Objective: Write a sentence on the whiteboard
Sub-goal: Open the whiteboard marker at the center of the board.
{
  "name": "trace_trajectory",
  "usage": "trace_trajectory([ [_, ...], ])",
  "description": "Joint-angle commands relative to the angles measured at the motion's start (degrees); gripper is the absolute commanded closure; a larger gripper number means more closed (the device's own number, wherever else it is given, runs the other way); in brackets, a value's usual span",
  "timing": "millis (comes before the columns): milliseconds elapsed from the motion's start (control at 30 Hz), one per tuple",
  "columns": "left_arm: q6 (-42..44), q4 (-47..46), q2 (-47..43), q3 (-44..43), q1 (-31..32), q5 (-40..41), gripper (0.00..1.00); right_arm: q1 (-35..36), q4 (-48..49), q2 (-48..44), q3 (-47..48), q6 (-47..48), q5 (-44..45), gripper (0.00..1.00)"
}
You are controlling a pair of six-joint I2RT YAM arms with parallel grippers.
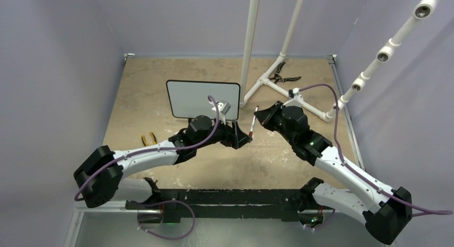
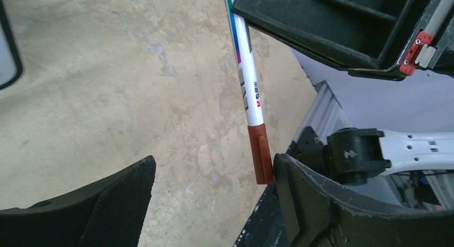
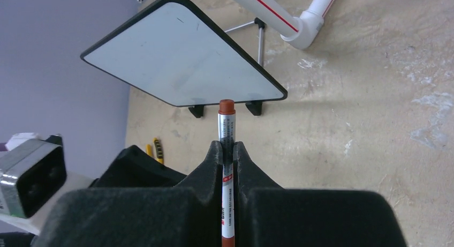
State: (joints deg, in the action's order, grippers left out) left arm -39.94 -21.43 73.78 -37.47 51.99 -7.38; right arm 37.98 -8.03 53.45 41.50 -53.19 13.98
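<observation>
The whiteboard (image 1: 203,98) stands upright on two black feet at the middle back, and no red sentence shows on its white face (image 3: 182,54). My right gripper (image 1: 263,117) is shut on a white marker with red ends (image 3: 227,124), fingers (image 3: 214,161) pinching its barrel. In the left wrist view the marker (image 2: 249,86) hangs down with its red cap (image 2: 262,156) against the right finger (image 2: 300,188) of my open left gripper (image 2: 214,166). My left gripper (image 1: 241,135) sits just left of the right one.
A white PVC pipe frame (image 1: 267,81) stands at the back right, with black pliers (image 1: 281,74) beside it. Yellow-handled pliers (image 1: 149,139) lie on the tan table just behind my left arm. Purple walls enclose the table.
</observation>
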Motion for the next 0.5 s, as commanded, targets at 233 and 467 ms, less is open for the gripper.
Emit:
trace_trajectory([
  [233,-4.62,-10.2,4.52,-2.48,1.49,-6.9,0.47,0.34,4.47,-1.02,0.2,-0.7,-1.45,1.0],
  [467,-4.48,-11.23,5.59,-3.11,1.59,-8.86,0.93,0.3,5.58,-0.54,-0.11,-0.1,-2.57,1.0],
])
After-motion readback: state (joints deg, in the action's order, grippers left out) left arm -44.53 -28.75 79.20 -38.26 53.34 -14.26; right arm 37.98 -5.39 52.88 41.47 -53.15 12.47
